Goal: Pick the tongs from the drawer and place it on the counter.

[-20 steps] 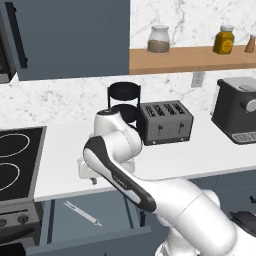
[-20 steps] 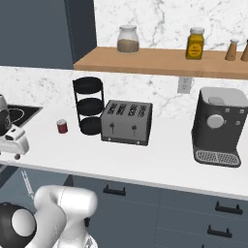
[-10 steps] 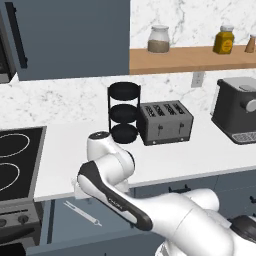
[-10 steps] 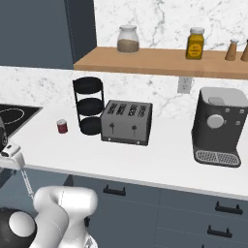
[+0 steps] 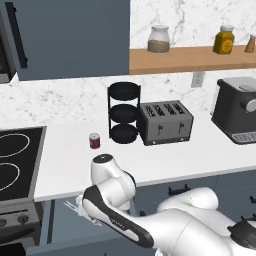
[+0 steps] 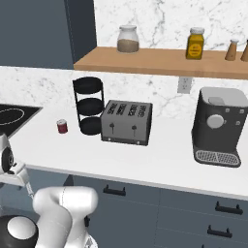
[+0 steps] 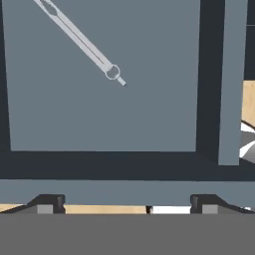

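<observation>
1. Gripper (image 7: 127,204) hangs over the open drawer (image 7: 99,119), its two dark fingertips (image 7: 47,203) set wide apart at the bottom of the hand view, with nothing between them.
2. Below it, the drawer's flat blue-grey floor is bare near the fingers; a dark rim runs along its near and right sides.
3. Farther in, the tongs (image 7: 82,42) lie flat on the drawer floor, slanting toward the upper left corner of the hand view, ring end nearest the gripper and well apart from it.
4. From the left base view, the counter (image 5: 165,160) carries a small red can (image 5: 94,141), a black tiered rack (image 5: 124,112) and a toaster (image 5: 165,122) just beside it.
5. Farthest right stands a coffee machine (image 6: 218,126); jars sit on the wooden shelf (image 6: 160,60) above.
</observation>
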